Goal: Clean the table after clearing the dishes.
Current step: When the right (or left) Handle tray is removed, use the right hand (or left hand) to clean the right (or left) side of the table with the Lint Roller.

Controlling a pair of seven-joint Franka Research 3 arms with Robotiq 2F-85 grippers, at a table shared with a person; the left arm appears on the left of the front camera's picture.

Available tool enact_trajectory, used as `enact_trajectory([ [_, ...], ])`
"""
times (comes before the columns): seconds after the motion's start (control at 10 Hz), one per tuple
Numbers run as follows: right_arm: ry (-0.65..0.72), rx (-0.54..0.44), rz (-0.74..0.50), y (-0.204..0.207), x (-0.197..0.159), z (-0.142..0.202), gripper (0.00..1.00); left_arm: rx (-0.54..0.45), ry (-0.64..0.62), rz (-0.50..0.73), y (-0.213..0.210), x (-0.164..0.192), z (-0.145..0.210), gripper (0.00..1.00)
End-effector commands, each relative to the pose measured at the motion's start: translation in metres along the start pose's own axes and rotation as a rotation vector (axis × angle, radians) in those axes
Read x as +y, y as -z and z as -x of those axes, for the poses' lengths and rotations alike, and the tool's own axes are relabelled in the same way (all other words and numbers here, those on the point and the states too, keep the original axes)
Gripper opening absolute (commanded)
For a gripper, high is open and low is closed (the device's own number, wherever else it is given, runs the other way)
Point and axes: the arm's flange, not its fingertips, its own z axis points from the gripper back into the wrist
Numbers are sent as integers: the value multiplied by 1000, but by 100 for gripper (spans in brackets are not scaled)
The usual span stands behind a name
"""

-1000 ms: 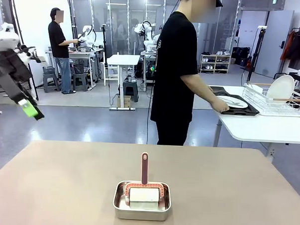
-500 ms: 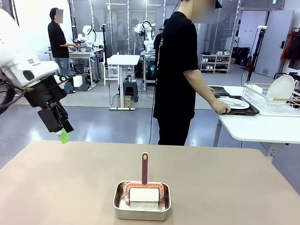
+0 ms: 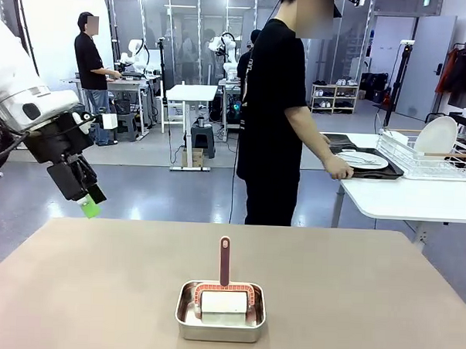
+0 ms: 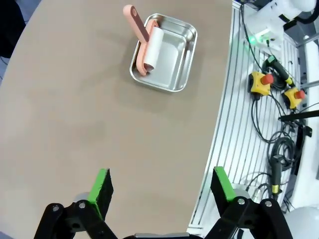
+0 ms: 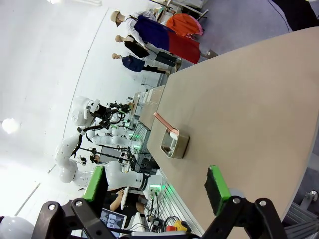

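We judge the clearing done: the dishes [image 3: 363,158] lie on a tray on the white side table, under the person's hand [image 3: 342,167], well away from the table [image 3: 367,288], which carries a steel pan [image 3: 219,325] with a pink-handled roller [image 3: 223,296]. Wiping comes next. The left gripper [image 4: 160,175], wide open and empty above the table's left edge, needs to reach that handle. The right gripper [image 5: 155,175] also gapes empty. We read no labels.
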Motion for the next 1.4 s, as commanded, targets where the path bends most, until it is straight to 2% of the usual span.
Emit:
enact_trajectory([
  [0.0,-11,1,8,2,3,4,100,28,104,16,14,4,-33,100],
  [0.2,-11,1,8,2,3,4,100,140,222,25,45,16,-104,100],
  [0.4,-11,1,8,2,3,4,100,159,292,57,78,25,-162,100],
  [0.5,-11,1,8,2,3,4,100,229,310,5,92,28,-188,100],
  [0.7,-11,1,8,2,3,4,100,309,355,10,118,34,-231,100],
  [0.9,-11,1,8,2,3,4,100,370,295,18,143,40,-253,100],
  [1.3,-11,1,8,2,3,4,100,436,222,81,184,43,-263,100],
])
